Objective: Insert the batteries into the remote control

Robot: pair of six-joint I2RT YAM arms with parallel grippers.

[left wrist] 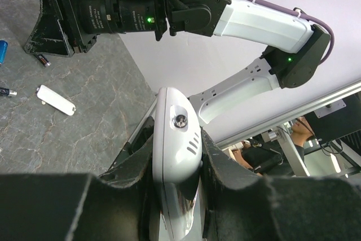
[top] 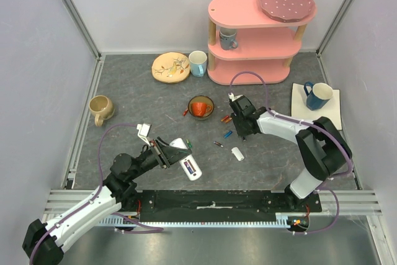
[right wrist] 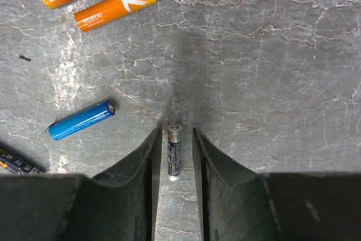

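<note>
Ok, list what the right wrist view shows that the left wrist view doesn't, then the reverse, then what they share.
Only the right wrist view: the right gripper open, its fingers straddling a dark battery that lies flat, and two orange batteries.
Only the left wrist view: the left gripper shut on the remote control, a white battery cover lying loose, and the right arm's white links.
Both: the grey table, the right gripper, and probably the same blue battery.

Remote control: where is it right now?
The remote control is near-left in the top view, clamped in the left gripper, a small white piece lying to its right.
</note>
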